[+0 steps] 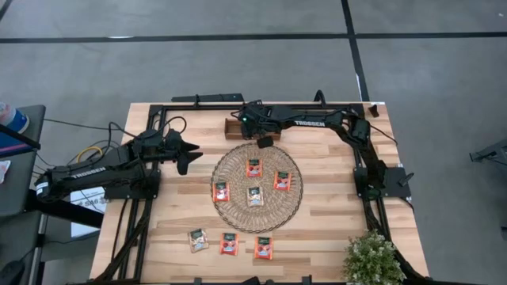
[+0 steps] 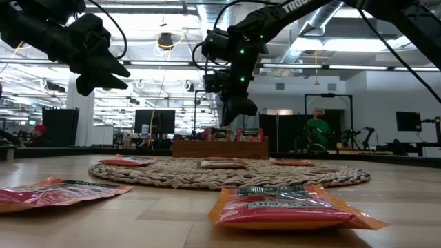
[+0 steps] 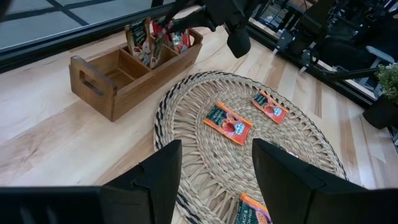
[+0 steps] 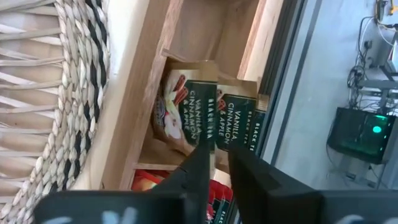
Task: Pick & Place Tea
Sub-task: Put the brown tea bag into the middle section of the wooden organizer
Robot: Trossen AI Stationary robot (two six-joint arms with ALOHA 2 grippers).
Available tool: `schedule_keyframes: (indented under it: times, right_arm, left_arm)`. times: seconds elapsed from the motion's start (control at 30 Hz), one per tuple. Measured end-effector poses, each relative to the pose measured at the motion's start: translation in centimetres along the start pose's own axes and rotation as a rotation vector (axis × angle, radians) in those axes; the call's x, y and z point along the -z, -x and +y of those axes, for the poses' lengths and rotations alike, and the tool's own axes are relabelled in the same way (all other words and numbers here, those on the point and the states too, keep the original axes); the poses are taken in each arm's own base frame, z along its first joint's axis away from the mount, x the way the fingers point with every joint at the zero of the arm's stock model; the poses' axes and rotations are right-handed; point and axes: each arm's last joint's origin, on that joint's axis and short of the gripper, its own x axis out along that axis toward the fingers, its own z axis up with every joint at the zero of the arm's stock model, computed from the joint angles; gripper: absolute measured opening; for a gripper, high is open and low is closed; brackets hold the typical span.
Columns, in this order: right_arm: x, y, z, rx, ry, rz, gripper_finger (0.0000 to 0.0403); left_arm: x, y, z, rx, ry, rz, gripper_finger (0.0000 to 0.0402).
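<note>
Several tea sachets lie flat on the round woven mat [image 1: 256,214]: red-orange ones [image 1: 253,167] [image 1: 282,180] [image 1: 221,191] and a pale one [image 1: 255,195]. Three more lie on the table near its near edge [image 1: 198,240] [image 1: 229,244] [image 1: 264,248]. Others stand upright in the wooden tray [image 3: 99,84], with their labels [image 4: 199,118] showing in the right wrist view. My right gripper [image 1: 264,142] [image 4: 219,149] hangs shut and empty above the sachets in the tray, clear of it in the low view [image 2: 240,110]. My left gripper [image 1: 188,156] [image 3: 217,149] hovers open, left of the mat.
A potted plant [image 1: 372,257] stands at the table's near right corner. The tray's left compartments [image 3: 115,71] hold nothing. Bare wood lies left of the mat, between it and the left arm's base. People and equipment show in the room beyond the table.
</note>
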Motion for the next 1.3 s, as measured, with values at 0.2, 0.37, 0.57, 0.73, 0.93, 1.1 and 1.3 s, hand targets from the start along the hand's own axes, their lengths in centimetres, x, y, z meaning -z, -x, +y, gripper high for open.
schedule_keyframes:
  times: [0.2, 0.37, 0.57, 0.73, 0.93, 1.1, 1.3]
  right_arm:
    - [0.5, -0.2, -0.4, 0.029, -0.025, 0.035, 0.0095]
    - [0.8, 0.3, -0.8, 0.168, -0.036, 0.173, 0.0115]
    - [0.8, 4.7, 0.8, 0.06, -0.011, 0.178, 0.0113]
    - [1.4, 10.5, 2.6, -0.252, -0.133, 0.016, 0.0108]
    - [1.7, 15.4, 4.7, -0.518, -0.257, -0.094, 0.0107]
    - [0.6, 16.1, 8.2, -0.544, -0.168, -0.158, 0.0107]
    - [-3.1, 14.9, 11.7, -0.511, -0.027, -0.317, 0.0107]
  left_arm:
    - [0.0, 0.0, 0.0, 0.0, 0.0, 0.0, 0.0188]
    - [0.0, 0.0, 0.0, 0.0, 0.0, 0.0, 0.0188]
    - [0.0, 0.0, 0.0, 0.003, 0.001, 0.001, 0.0188]
    - [0.1, 0.0, -0.1, 0.02, 0.005, 0.012, 0.0188]
    - [0.2, 0.0, -0.4, 0.063, 0.011, 0.03, 0.0188]
    - [0.5, 0.0, -1.0, 0.107, 0.015, 0.051, 0.0188]
    - [0.6, 0.0, -1.2, 0.104, 0.026, 0.062, 0.0188]
